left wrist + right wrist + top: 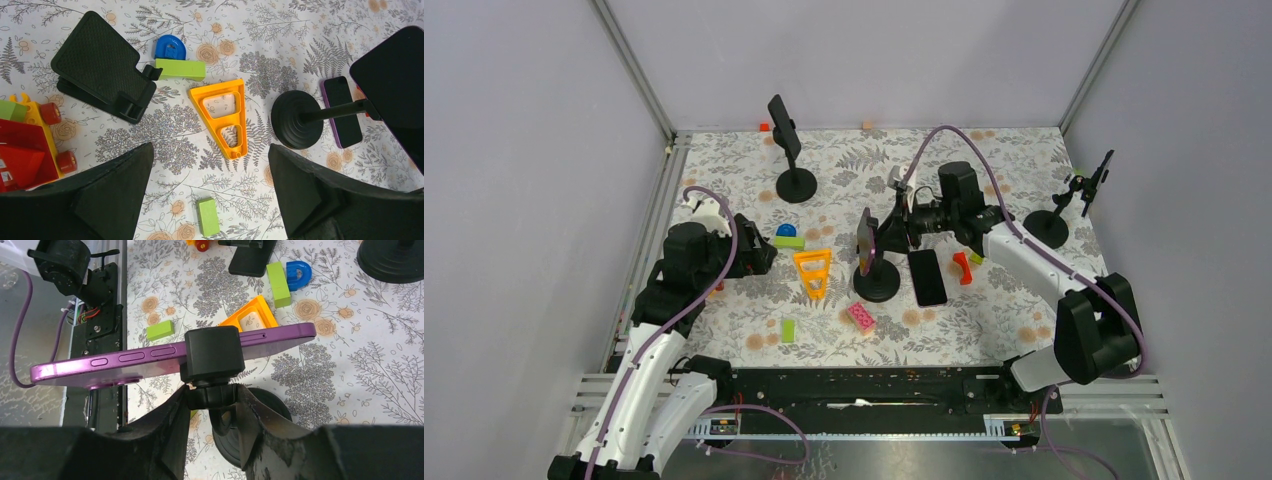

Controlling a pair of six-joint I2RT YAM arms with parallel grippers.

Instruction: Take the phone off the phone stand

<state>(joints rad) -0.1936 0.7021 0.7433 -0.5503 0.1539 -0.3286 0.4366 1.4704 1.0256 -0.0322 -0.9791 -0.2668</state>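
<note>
A purple phone (150, 357) sits edge-on in the black clamp (214, 352) of a round-based phone stand (876, 282) at the table's middle. The phone also shows in the top view (864, 238) and as a dark screen in the left wrist view (395, 90). My right gripper (212, 396) is shut on the stand's neck joint just below the clamp, behind the phone. My left gripper (210, 170) is open and empty, hovering left of an orange triangle (225, 117).
A second phone (927, 277) lies flat right of the stand. An empty black desk stand (102, 67) is at the left. Two more stands with phones stand at the back left (796, 185) and far right (1049, 228). Toy blocks (861, 316) are scattered about.
</note>
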